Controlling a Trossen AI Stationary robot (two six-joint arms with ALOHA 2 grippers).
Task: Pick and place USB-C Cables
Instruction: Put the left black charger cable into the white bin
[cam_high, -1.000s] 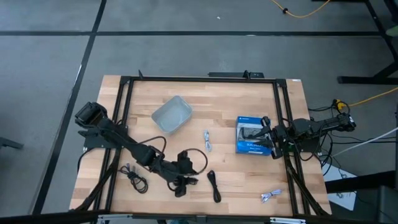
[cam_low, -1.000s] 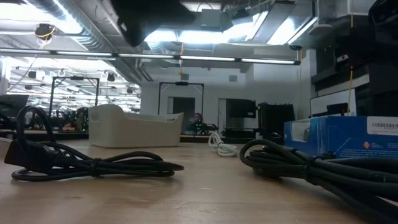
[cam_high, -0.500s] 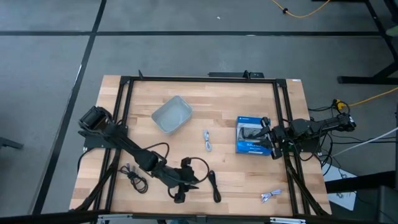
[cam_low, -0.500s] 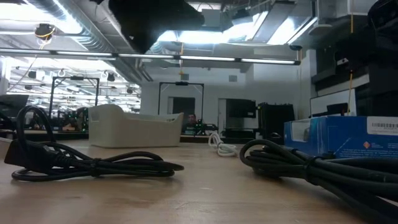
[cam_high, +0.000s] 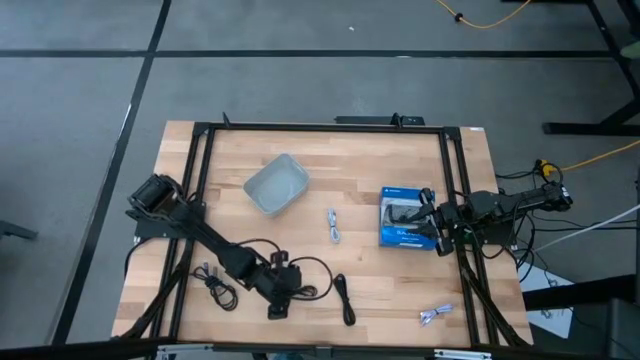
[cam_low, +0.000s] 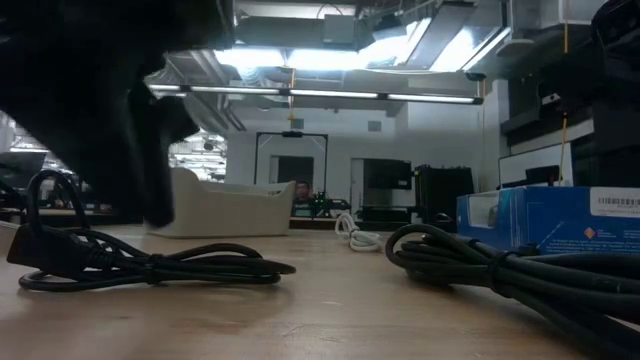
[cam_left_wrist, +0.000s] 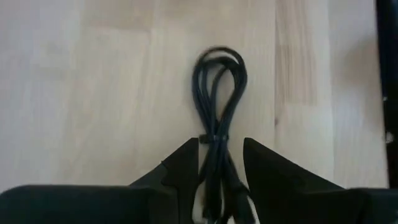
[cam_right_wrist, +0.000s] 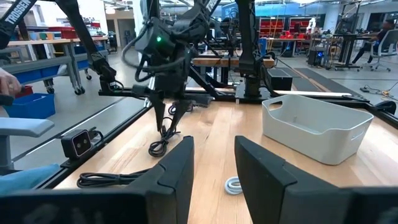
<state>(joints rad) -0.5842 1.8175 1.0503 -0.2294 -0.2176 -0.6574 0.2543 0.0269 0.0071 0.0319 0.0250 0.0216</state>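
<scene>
Straddling half-hidden black cable (cam_left_wrist: 218, 118); left jaws

A grey floor (cam_high: 80, 90) crossed by dark lines was seen; long ceiling lights (cam_low: 330, 97) were lit above blue bins (cam_right_wrist: 28, 102).

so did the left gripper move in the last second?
Yes. In the high view the left gripper has shifted left, away from the black cable lying near the front edge. Its fingers now straddle another black cable.
</scene>
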